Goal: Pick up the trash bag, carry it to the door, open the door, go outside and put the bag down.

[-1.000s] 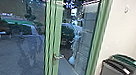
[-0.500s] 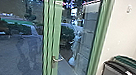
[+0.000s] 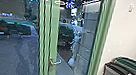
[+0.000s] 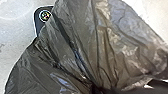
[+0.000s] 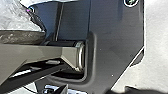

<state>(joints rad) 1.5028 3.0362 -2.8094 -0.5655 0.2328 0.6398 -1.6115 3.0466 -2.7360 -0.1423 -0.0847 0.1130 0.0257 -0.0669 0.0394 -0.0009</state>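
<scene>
Close to the left wrist camera, the trash bag (image 4: 100, 45) is bunched in folds; neither claw's opening nor hold can be told. Ahead, the green-framed door (image 3: 53, 38) is seen.

The robot's dark base plate (image 5: 115, 37) lies over the pale floor (image 5: 156, 32); a round fitting (image 5: 131, 1) is set at one of the plate's corners; the jointed bar (image 5: 37, 53) runs across the plate, its ringed joint (image 5: 80, 56) sitting at the plate's recess; a wrinkled, dark, glossy fold of the trash bag (image 5: 21, 37) reaches over the plate beside the bar; a small dark part (image 5: 138, 58) juts past the plate's slanted edge.
</scene>
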